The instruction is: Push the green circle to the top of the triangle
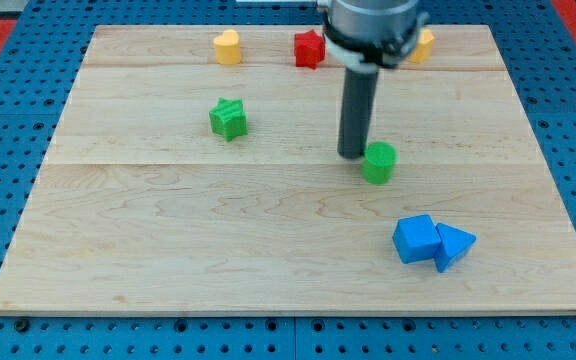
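The green circle [379, 162] is a short green cylinder right of the board's middle. The blue triangle [454, 245] lies at the lower right, touching a blue cube [416, 239] on its left. My tip [352, 153] rests on the board just left of and slightly above the green circle, touching or almost touching its upper left side. The green circle sits above and to the left of the triangle, with a gap between them.
A green star [228, 119] sits at the upper left of middle. A yellow heart [227, 47] and a red star [309, 48] stand near the top edge. A yellow block [423, 45] is partly hidden behind the arm [373, 30].
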You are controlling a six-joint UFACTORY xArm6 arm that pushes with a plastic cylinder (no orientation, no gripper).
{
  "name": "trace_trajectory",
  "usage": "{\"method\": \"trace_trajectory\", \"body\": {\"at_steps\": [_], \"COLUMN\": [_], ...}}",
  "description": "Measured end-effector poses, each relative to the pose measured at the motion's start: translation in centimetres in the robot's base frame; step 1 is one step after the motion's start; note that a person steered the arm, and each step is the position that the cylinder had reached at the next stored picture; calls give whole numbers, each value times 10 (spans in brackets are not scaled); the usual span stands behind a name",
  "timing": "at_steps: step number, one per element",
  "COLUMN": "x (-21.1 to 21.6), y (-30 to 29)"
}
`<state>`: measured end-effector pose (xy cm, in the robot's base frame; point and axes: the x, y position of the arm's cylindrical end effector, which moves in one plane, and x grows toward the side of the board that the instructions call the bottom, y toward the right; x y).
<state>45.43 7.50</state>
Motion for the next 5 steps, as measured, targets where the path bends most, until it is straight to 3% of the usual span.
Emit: {"method": "trace_trajectory", "body": {"at_steps": [1, 2, 3, 4, 5], "x": [18, -19, -18, 42, 18], "y": [17, 19, 47, 65, 30]}}
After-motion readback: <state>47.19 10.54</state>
